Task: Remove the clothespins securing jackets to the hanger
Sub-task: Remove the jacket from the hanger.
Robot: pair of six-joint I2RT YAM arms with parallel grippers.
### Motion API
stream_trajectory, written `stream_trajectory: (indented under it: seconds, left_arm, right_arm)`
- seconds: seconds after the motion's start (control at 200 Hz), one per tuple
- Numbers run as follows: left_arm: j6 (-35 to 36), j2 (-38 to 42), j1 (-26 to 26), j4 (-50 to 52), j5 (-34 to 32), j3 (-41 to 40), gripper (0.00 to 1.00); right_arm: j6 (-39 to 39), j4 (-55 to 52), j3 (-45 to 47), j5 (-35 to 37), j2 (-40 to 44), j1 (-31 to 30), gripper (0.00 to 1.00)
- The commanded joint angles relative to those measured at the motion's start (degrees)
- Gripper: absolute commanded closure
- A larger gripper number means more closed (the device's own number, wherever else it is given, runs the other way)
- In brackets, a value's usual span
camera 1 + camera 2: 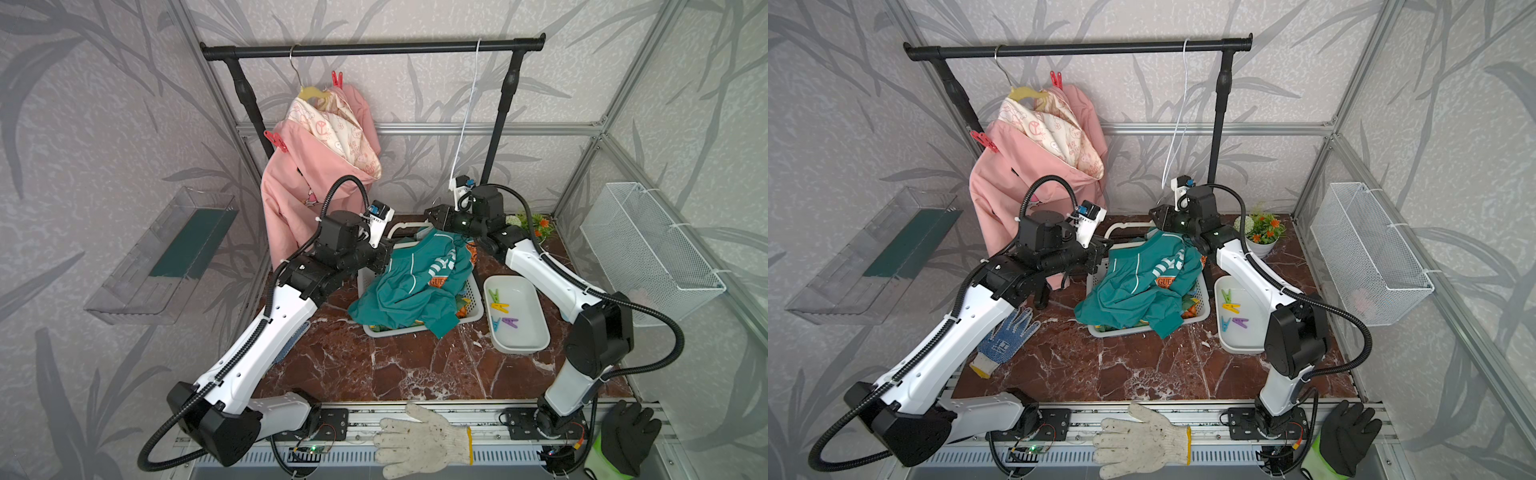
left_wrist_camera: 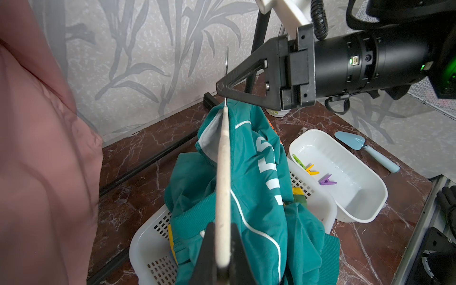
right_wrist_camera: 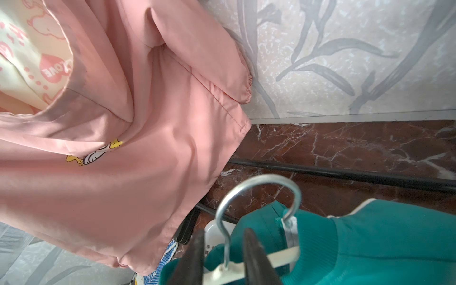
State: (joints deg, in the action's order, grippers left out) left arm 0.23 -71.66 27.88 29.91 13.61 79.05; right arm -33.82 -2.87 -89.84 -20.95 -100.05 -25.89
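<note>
The pink jacket (image 1: pixel 307 178) hangs from a yellow hanger (image 1: pixel 311 93) with two red clothespins (image 1: pixel 337 79) (image 1: pixel 275 141) on it. The teal jacket (image 1: pixel 415 282) lies heaped over a white basket (image 1: pixel 473 309), still draped on a cream hanger (image 2: pixel 223 172). My left gripper (image 2: pixel 223 229) is shut on that hanger's arm. My right gripper (image 3: pixel 225 233) is open, its jaws on either side of the hanger's metal hook (image 3: pixel 266 176) without touching it. Green, yellow, blue and purple clothespins (image 1: pixel 500 307) lie in a white tray (image 1: pixel 536 332).
A black rail (image 1: pixel 374 49) spans the back with an empty white hanger (image 1: pixel 467 112) on it. A flower pot (image 1: pixel 1260 241) stands behind the right arm. A wire basket (image 1: pixel 648 249) is on the right wall. Gloves (image 1: pixel 424 440) lie at the front edge, and a blue trowel (image 2: pixel 365 150) lies by the tray.
</note>
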Motion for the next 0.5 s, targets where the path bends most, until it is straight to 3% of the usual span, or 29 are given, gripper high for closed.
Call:
stream_trajectory:
  seconds: [0.0, 0.205, 0.495]
  left_arm:
    - [-0.91, 3.05, -0.44, 0.59, -1.0, 1.38, 1.0]
    - [-2.25, 7.44, -0.46, 1.05, -3.2, 0.05, 1.0]
    - [-2.75, 9.98, -0.46, 6.46, -7.02, 2.92, 1.0]
  right_arm:
    - [1.03, 0.8, 1.38, 1.67, 1.92, 0.2, 0.39]
    - [1.29, 2.05, 6.41, 3.89, 5.93, 1.79, 0.1]
    - [1.48, 2.61, 12.03, 6.21, 7.72, 3.76, 0.04]
